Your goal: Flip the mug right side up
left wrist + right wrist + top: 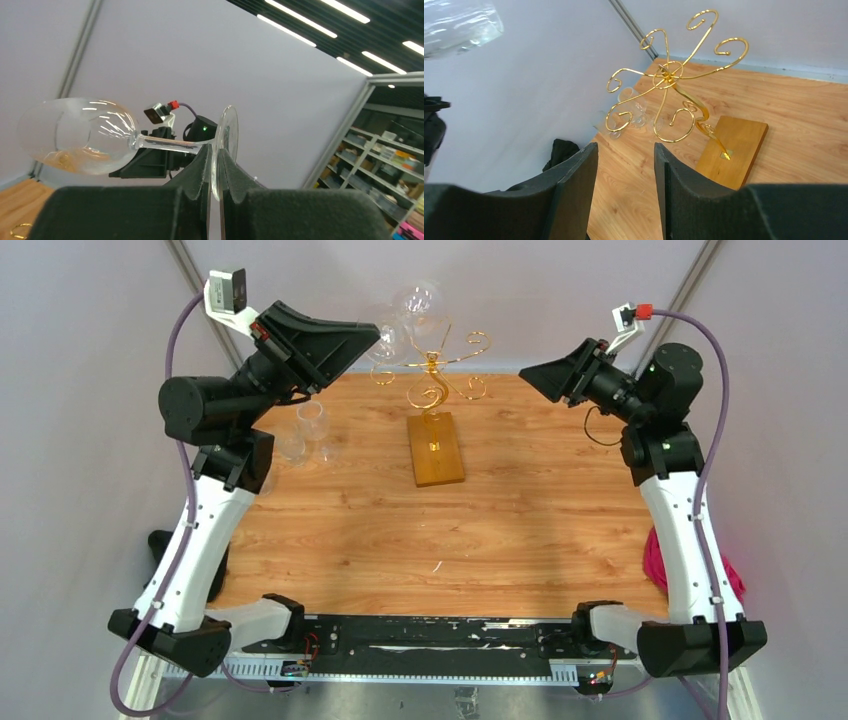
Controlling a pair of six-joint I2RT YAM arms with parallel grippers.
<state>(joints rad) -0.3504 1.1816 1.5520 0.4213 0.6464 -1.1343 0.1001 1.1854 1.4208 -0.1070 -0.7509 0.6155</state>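
One wine glass [80, 135] lies sideways in the air, high by the gold rack [432, 365], its foot clamped in the left gripper [215, 156]. The right gripper [624, 155], right of the rack, gapes with nothing in it.

same build on both sides: left arm [205, 530] and right arm [680, 530] have white lower links, chunky black joints and black wedge-shaped heads. a purple cable [178, 350] runs up each to a little white camera bracket [222, 295]. right one's got a red plug [643, 311]. fingers [574, 200] are matte black.
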